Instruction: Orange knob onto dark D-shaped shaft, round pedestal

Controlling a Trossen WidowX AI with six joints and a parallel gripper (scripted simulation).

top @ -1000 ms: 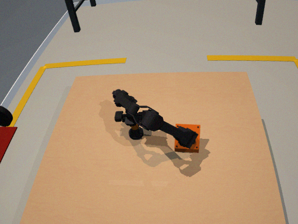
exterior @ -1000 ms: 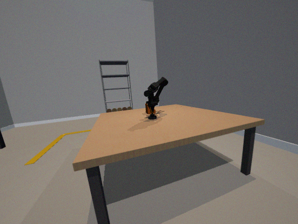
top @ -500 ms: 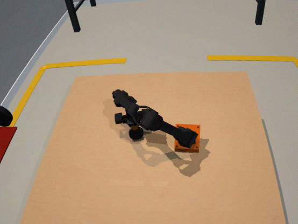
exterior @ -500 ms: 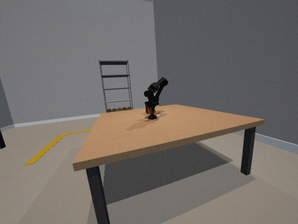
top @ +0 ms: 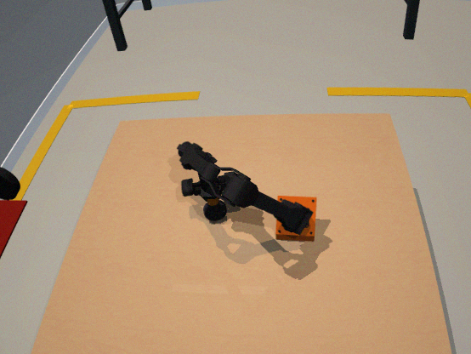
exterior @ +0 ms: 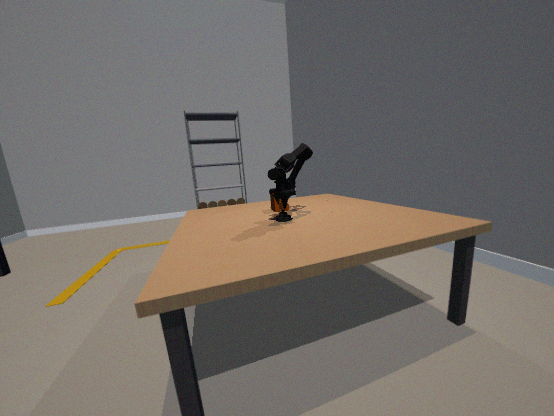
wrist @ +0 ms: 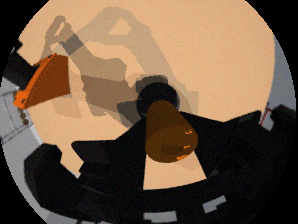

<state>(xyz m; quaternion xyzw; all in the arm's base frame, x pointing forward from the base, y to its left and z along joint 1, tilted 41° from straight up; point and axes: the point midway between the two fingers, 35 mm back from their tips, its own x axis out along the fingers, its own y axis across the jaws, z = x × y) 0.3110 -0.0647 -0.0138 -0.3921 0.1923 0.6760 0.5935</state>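
The orange knob (top: pixel 213 202) (wrist: pixel 171 131) looks brownish in shade in the wrist view. My gripper (top: pixel 212 198) (exterior: pixel 283 201) (wrist: pixel 162 117) is shut on it, with a dark finger on each side. The round dark pedestal (top: pixel 215 212) (exterior: pixel 282 218) (wrist: pixel 150 102) stands on the table. In the wrist view the knob's far end overlaps the pedestal's near part. In the exterior view the gripper is directly over the pedestal. The D-shaped shaft, the knob's hole and both flat sides are hidden, so I cannot tell how far the knob is onto the shaft.
The arm's orange base block (top: pixel 282 206) (wrist: pixel 51 82) stands to the right of the pedestal in the top view. The wooden table (top: pixel 140 306) (exterior: pixel 320 240) carries both. The arm's shadows fall around the pedestal. A shelf rack (exterior: pixel 212 141) stands far behind.
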